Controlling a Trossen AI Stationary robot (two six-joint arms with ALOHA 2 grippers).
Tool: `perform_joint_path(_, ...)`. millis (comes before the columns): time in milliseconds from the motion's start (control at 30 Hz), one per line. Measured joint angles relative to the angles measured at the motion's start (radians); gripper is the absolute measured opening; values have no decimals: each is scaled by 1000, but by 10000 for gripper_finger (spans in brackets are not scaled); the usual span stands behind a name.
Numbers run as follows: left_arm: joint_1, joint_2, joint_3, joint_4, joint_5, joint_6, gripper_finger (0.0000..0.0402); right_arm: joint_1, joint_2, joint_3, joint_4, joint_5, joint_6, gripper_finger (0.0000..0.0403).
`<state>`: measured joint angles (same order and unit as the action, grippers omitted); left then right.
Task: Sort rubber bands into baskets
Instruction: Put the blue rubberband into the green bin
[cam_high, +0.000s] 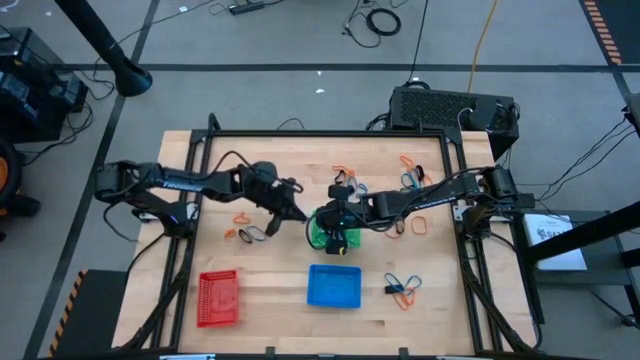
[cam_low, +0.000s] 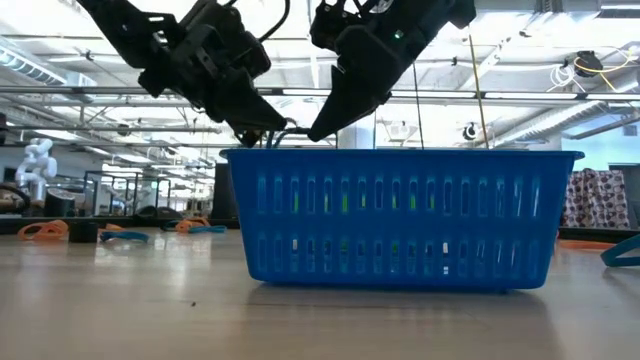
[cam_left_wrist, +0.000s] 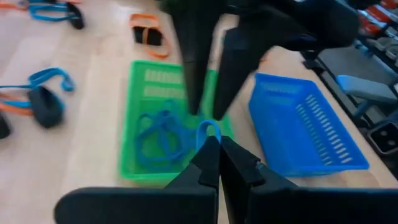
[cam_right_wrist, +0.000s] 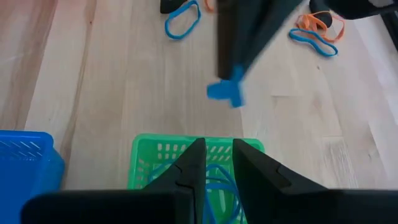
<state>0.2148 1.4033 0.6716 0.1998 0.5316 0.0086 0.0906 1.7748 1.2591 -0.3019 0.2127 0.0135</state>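
High view: both tools meet over the green basket (cam_high: 322, 238) at mid-surface (cam_high: 270, 300). Left wrist view: the left tool (cam_left_wrist: 214, 144) is pinched closed on a blue band (cam_left_wrist: 208, 129) above that basket; release only over its interior. Right wrist view: the right tool (cam_right_wrist: 216, 150), part-open and empty, should close on the band.

Two grippers (cam_low: 290, 128) hang above green basket (cam_low: 400, 218)

The wooden table (cam_high: 290, 300) bears green (cam_left_wrist: 138, 87), blue (cam_high: 334, 286) and red baskets (cam_high: 218, 297) among scattered rubber bands (cam_high: 403, 288).
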Motion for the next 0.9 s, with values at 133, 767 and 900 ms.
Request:
perform_joint_path(133,-31,0,0,13,-10,2,6,0,0,0,15,-1,-2,73)
perform_joint_path(767,-47,0,0,29,-95,-1,7,-1,0,0,94,-5,-45,73)
perform_joint_path(900,-47,0,0,30,-95,0,7,-2,0,0,112,-5,-56,73)
